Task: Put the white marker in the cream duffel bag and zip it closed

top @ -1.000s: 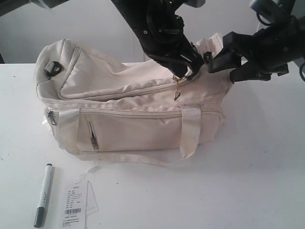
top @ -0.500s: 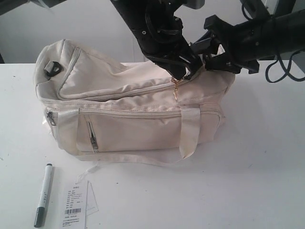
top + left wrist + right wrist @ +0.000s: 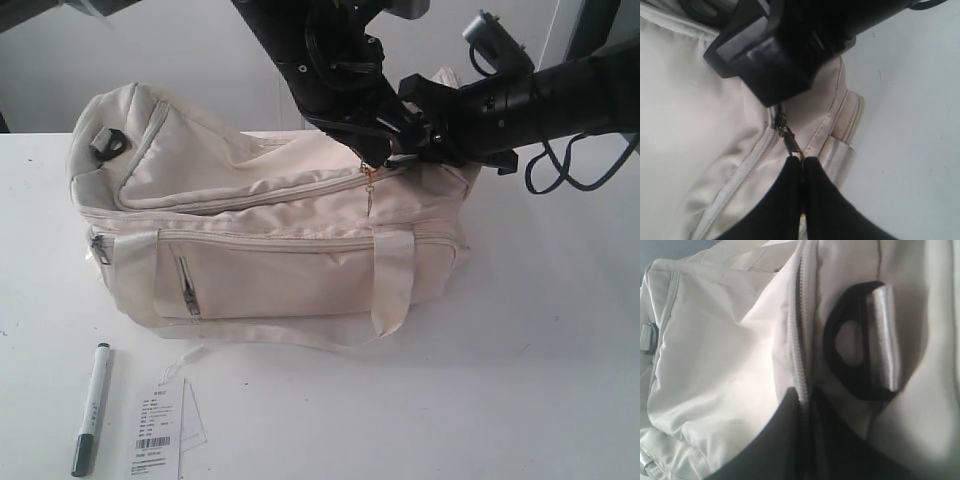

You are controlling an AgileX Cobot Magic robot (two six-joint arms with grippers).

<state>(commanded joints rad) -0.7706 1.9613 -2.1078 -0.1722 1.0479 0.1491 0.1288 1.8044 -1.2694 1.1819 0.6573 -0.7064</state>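
Observation:
The cream duffel bag [image 3: 270, 265] lies on the white table with its top zipper [image 3: 240, 195] closed along most of its length. The white marker [image 3: 91, 408] rests on the table in front of the bag's left end, outside the bag. My left gripper [image 3: 801, 165] is shut on the top zipper's pull [image 3: 789, 140] at the bag's right end [image 3: 385, 145]. My right gripper [image 3: 805, 397] is shut on the bag's zipper seam [image 3: 800, 340] at that same end, just beside the left gripper [image 3: 428, 125]. A small gold pull [image 3: 369, 192] dangles below them.
A white barcode paper tag [image 3: 158, 428] lies beside the marker. A dark strap ring with grey webbing [image 3: 862, 360] sits on the bag's end near my right fingers. Bare table extends to the bag's right and front.
My right gripper has swung left to the bag's right end and gone from open to shut on the seam. The bag has shifted slightly. The left gripper has stayed put.

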